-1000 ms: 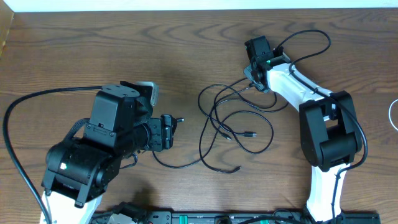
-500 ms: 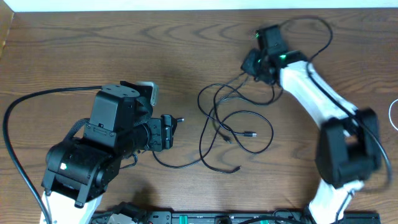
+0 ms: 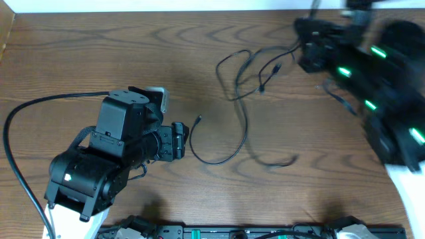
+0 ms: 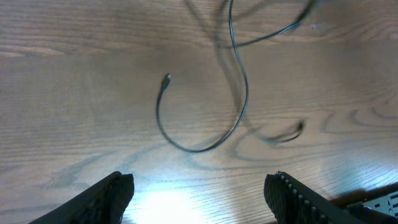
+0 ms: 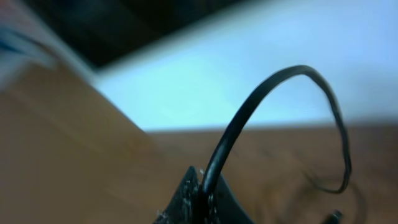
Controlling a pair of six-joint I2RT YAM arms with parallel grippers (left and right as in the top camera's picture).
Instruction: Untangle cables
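Thin black cables trail across the middle of the table, from a plug end near my left gripper up to my right gripper. My left gripper is open and empty, high over the wood. In the left wrist view the cable loop and its plug lie ahead of the open gripper. My right gripper is raised and blurred at the far right. The right wrist view shows it shut on a black cable that arcs upward. No white cable is in view.
A blurred stretch of black cable lies near the table's front. My right arm covers the right side of the table. The thick black arm cable curves at the left. A rail runs along the front edge.
My right arm has risen and swung up and to the right with the cable in its grip. The tangle was dragged that way and its loops pulled open. My left arm has not moved.
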